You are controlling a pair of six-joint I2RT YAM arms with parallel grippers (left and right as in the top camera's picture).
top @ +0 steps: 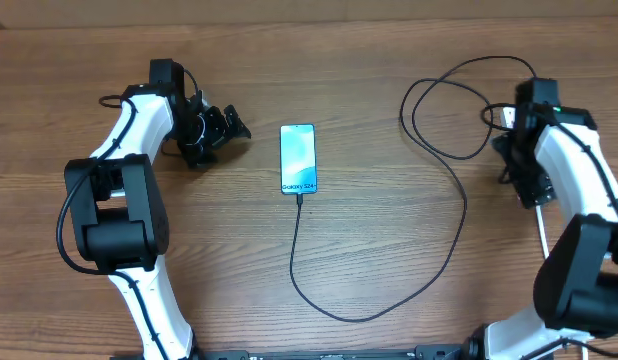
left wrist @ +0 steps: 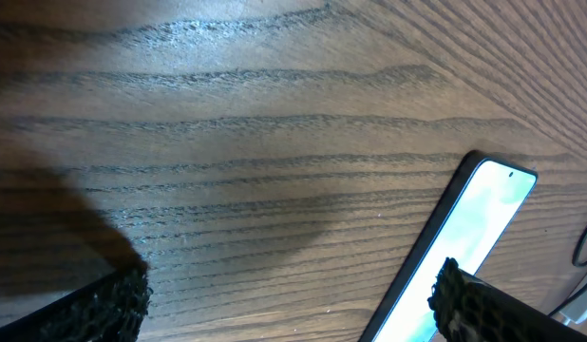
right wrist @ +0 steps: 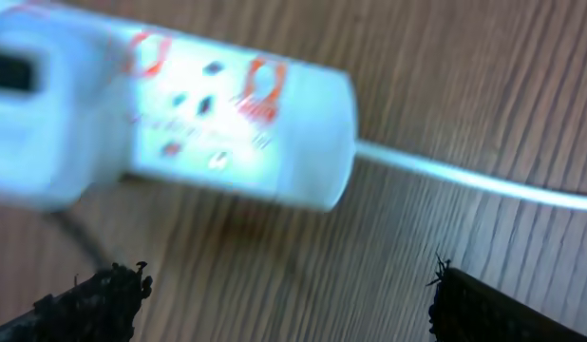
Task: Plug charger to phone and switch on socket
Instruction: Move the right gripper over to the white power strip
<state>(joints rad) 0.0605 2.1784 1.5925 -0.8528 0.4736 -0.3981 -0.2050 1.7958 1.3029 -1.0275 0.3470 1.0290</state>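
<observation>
The phone [top: 298,158] lies flat in the middle of the table, its blue screen lit. The charger's black cable [top: 444,262] meets the phone's near end, loops toward the front and right, then curls back toward the right arm. My left gripper [top: 227,135] stands open to the left of the phone; in the left wrist view the phone [left wrist: 469,233] lies just past the right fingertip [left wrist: 479,309]. My right gripper [right wrist: 293,309] is open, above bare wood in front of the blurred white socket strip [right wrist: 217,123]. In the overhead view the right arm hides most of the strip.
The strip's thick white cord [right wrist: 464,176] runs off toward the front and shows beside the right arm as a cord [top: 542,232]. A black cable piece [right wrist: 80,237] lies under the strip's left end. Both arm bases stand at the table's front corners.
</observation>
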